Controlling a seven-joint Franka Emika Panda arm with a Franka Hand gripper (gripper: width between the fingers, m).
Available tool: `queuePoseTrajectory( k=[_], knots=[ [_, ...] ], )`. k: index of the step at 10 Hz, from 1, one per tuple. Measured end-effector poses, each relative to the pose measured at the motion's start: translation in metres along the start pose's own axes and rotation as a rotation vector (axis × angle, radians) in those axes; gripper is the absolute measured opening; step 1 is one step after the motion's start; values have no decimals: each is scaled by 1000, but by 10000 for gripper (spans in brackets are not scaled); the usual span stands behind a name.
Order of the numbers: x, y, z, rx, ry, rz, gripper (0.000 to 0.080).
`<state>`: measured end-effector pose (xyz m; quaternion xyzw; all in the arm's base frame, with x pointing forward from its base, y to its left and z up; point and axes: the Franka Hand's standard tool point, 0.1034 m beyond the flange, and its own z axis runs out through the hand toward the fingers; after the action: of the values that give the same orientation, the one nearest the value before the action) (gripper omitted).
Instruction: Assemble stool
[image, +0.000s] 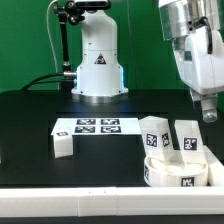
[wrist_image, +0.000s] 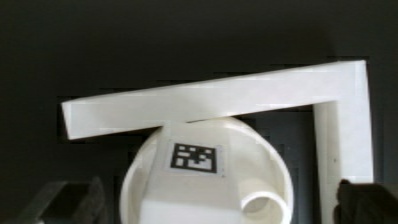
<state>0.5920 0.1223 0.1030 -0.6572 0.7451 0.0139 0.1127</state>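
The round white seat disc lies at the exterior view's right front, with tags on its rim. Two white leg blocks stand in it, and a third leg block lies apart at the left. My gripper hangs above the right leg block. In the wrist view the round white seat, with a tagged leg and a round socket in it, sits between my gripper's dark fingers. A dark gap shows on each side of it. The jaws stand wide apart, open.
The marker board lies mid-table in front of the robot base. A long white edge rail runs along the front. In the wrist view its L-shaped corner lies just beyond the leg.
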Motion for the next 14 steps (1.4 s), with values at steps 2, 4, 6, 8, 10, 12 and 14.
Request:
queuePoseTrajectory(
  k=[2, 4, 6, 8, 10, 12, 14],
  knots=[
    [0, 0, 1, -1, 1, -169, 649],
    [0, 1, 0, -19, 6, -382, 649],
    [-2, -2, -4, -48, 9, -614, 649],
    [-2, -4, -6, -59, 23, -785, 649],
    [-1, -4, -6, -64, 23, -946, 649],
    [-2, -4, -6, -72, 26, -1086, 649],
    [-8, -5, -7, -118, 68, -1457, 649]
  ],
)
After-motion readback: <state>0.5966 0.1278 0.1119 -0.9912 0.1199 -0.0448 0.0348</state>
